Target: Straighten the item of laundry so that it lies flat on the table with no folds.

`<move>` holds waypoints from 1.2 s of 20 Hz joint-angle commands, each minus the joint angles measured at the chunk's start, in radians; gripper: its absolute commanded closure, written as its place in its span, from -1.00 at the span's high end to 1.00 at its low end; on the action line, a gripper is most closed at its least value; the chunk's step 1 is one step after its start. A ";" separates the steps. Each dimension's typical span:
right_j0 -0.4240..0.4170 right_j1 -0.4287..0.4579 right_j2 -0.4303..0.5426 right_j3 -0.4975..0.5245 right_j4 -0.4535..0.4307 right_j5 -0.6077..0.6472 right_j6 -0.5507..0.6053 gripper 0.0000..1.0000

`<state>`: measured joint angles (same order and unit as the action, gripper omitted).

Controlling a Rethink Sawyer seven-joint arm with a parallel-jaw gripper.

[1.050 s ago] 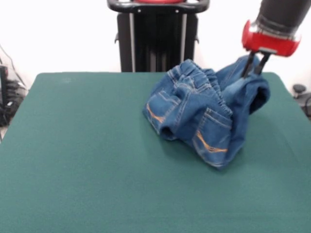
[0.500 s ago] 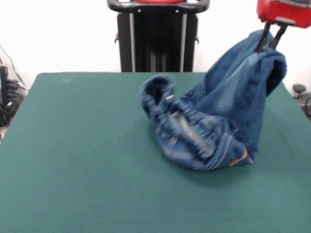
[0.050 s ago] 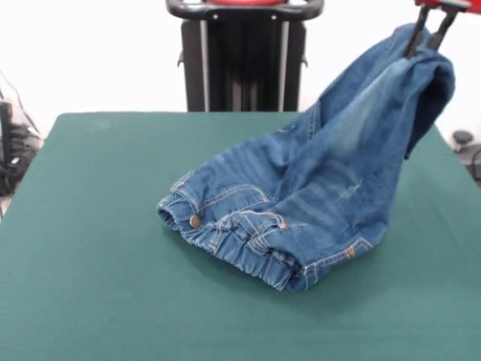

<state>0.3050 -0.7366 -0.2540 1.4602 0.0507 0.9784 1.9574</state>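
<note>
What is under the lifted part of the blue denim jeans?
The dark green felt table lies under the blue denim jeans. The waistband end rests on it; the red gripper holds the other end up. The surface beneath the cloth is hidden.

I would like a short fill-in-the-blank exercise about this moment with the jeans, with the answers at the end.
1. The gripper holds the jeans by one ____.
2. The elastic waistband rests on the ____ table.
3. The held part of the jeans hangs ____ the table, not flat on it.

Answers: leg; green; above
</note>
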 commanded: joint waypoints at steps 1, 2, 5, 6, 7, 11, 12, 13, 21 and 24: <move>0.024 0.007 0.065 0.120 0.016 -0.058 0.169 1.00; 0.029 0.005 0.061 0.124 0.019 -0.055 0.181 1.00; 0.030 0.002 0.073 0.145 0.053 -0.065 0.206 1.00; 0.033 0.001 0.070 0.150 0.052 -0.069 0.208 1.00; 0.037 0.000 0.067 0.151 0.052 -0.068 0.213 1.00; 0.029 -0.001 0.078 0.166 0.065 -0.088 0.205 1.00; 0.031 0.002 0.077 0.163 0.063 -0.090 0.207 1.00; 0.033 0.003 0.076 0.162 0.065 -0.092 0.209 1.00; 0.049 0.022 0.057 0.152 0.055 -0.164 0.250 1.00; 0.064 0.039 0.034 0.130 0.035 -0.193 0.269 1.00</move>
<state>0.3348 -0.7760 -0.2538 1.4928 0.0726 0.8781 1.9574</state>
